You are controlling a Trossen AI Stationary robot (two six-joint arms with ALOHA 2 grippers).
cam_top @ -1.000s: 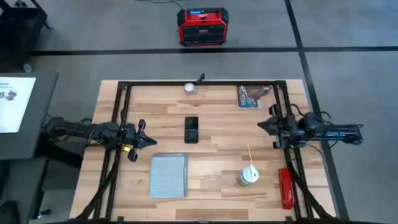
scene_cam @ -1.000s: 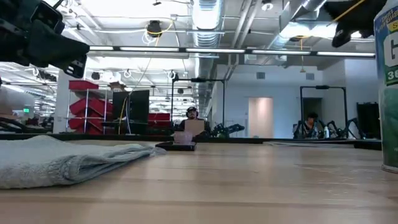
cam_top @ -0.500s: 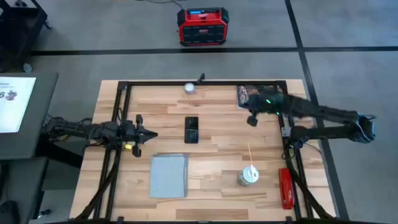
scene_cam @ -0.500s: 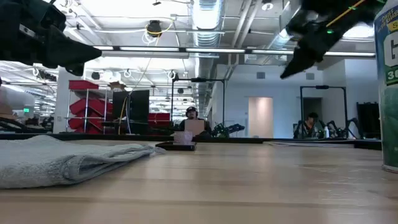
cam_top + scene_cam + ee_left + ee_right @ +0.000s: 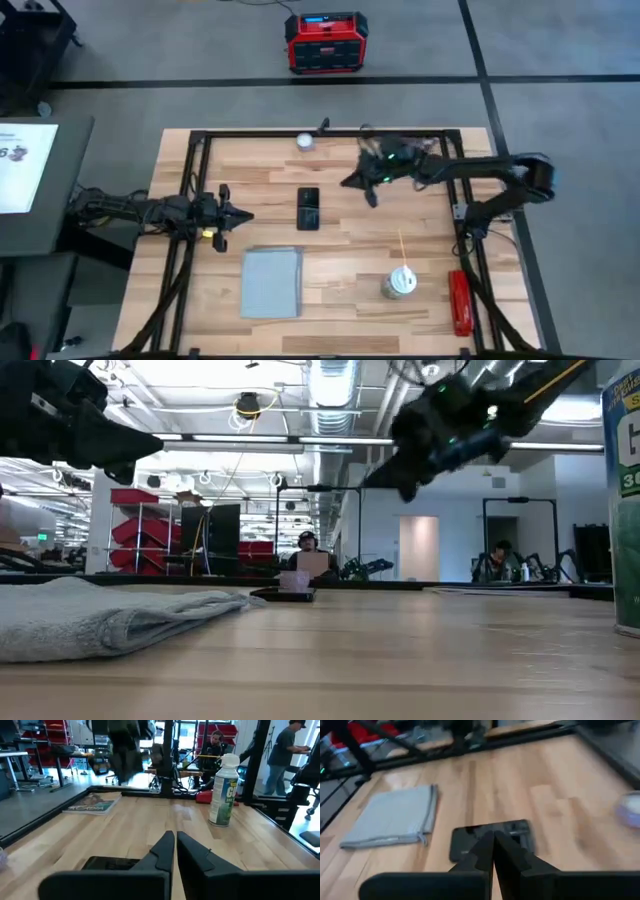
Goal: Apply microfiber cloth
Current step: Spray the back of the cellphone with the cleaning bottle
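Microfiber cloth (image 5: pixel 271 282) flat near table's (image 5: pixel 340 320) front edge, untouched. My right gripper (image 5: pixel 368 190) jaws together, probably right of phone (image 5: pixel 308 208); left gripper (image 5: pixel 232 215) closed near left edge. Pinch cloth's edge, lift cleanly.

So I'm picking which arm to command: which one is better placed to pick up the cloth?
Probably the left. The left gripper is shut, close beside the microfiber cloth; the right gripper hangs beyond the phone, farther away.

I see the microfiber cloth (image 5: pixel 271 282), a pale grey-blue rectangle, lying flat and folded at seven o'clock on the table.
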